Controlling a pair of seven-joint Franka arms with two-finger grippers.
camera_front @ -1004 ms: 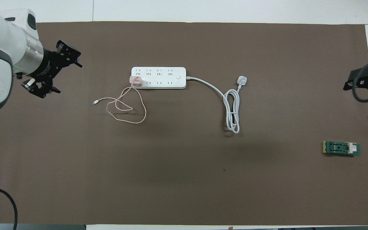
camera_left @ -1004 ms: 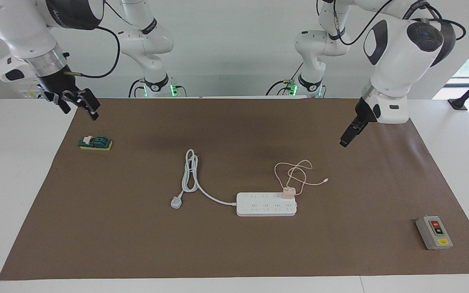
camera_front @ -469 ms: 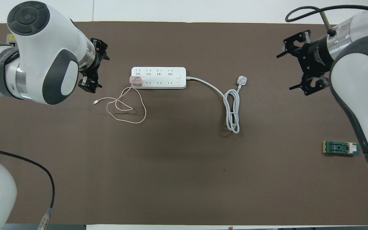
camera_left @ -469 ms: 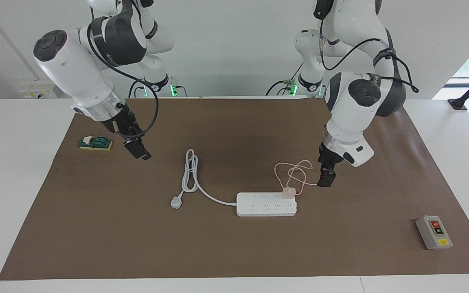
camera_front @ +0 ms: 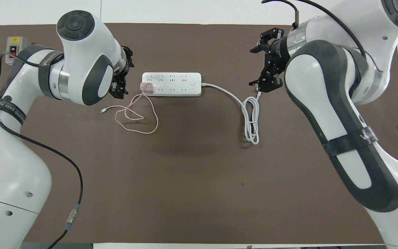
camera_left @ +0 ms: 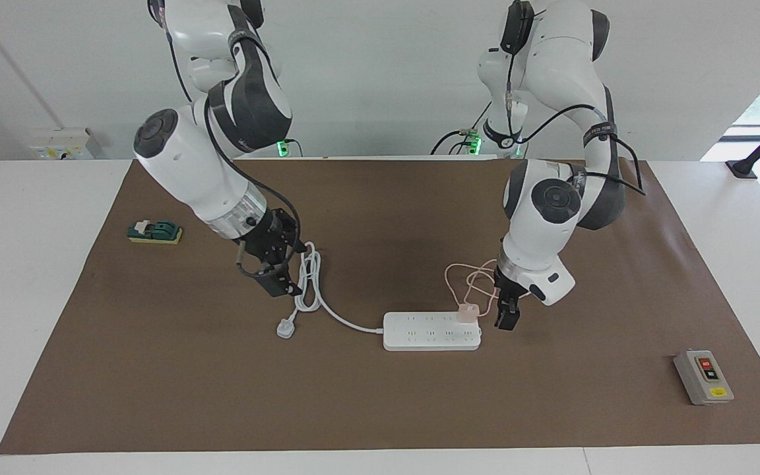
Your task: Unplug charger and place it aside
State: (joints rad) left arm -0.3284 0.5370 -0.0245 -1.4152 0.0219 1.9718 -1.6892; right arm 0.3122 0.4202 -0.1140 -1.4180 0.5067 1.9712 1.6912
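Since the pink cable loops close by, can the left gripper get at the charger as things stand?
Probably yes. The left gripper hangs just off the strip's end, beside the charger; its cable loops toward the robots, clear of the charger's top.

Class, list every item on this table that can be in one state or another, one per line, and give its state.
charger: plugged into the power strip, its pink cable lying in loose loops on the mat.
power strip: flat on the mat, its own white plug lying unplugged, cord partly coiled.
left end effector: beside the charger, not touching it.
right end effector: over the coiled cord, holding nothing.
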